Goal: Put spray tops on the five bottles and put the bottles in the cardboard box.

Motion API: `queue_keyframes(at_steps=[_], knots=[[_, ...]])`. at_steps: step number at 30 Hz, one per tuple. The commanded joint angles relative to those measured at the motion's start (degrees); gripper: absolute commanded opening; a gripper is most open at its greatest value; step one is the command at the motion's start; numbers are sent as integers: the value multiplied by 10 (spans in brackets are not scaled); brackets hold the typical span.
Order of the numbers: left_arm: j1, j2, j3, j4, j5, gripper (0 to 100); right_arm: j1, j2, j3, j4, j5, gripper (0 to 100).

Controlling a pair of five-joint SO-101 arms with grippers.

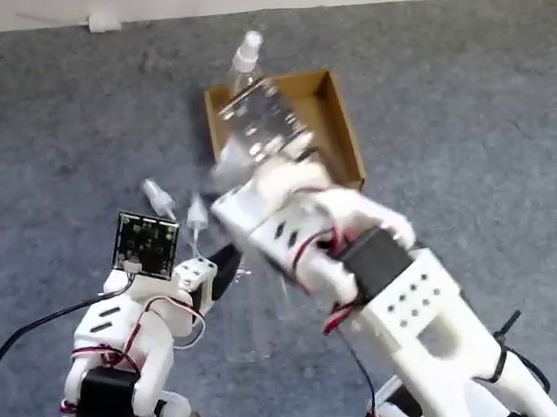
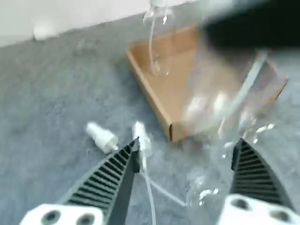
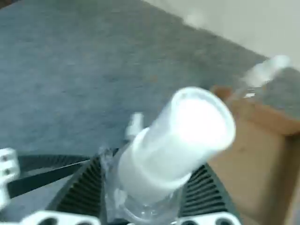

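Jaws of the left gripper [image 2: 185, 147] stand wide apart and grip nothing. Its ribbed black fingers [image 2: 112, 180] flank a clear plastic bottle [image 2: 201, 190] lying on the grey carpet [image 1: 50, 144]. Whether either finger touches that bottle cannot be told.

Just beyond one fingertip lie two loose white spray tops [image 2: 101, 136], side by side on the carpet. The nearer one trails its thin dip tube back between the jaws. Both are apart from the box and on its outer side.

Farther on, the right gripper [image 3: 152, 164] has its jaws closed narrowly around the neck of a second clear bottle [image 3: 140, 206]. This bottle carries a white spray top [image 3: 187, 136] and is held off the carpet. From the high view, this gripper hangs over the near part of the brown cardboard box [image 2: 173, 84].

The box sits open on the carpet. At its far wall a third clear bottle [image 1: 244, 59] with a white spray head is tilted, its top reaching past the rim.
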Motion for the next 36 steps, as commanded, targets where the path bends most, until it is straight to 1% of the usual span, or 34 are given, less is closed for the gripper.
queue_keyframes(at_steps=[1, 3, 6, 10, 14, 18, 21, 26, 36], knots=[[-12, -2, 16, -15, -3, 258, 109, 41, -45, -62, 41, 3], [-12, -2, 20, -15, -4, 258, 151, 90, -65, -99, 54, 3], [-12, -2, 29, -16, -2, 258, 189, 184, -113, -131, 57, 3], [-13, -2, 34, -16, -1, 258, 211, 321, -204, -163, 55, 3], [-30, -2, 35, -17, -1, 193, 216, 442, -309, -167, 55, 3], [-41, -2, 50, -47, -3, 128, 218, 539, -398, -167, 54, 3], [-39, -2, 61, -67, -4, 123, 218, 591, -441, -167, 54, 3], [-38, -2, 61, -67, -4, 123, 218, 650, -486, -167, 54, 3], [-37, -2, 61, -66, -4, 123, 218, 704, -513, -167, 54, 3]])
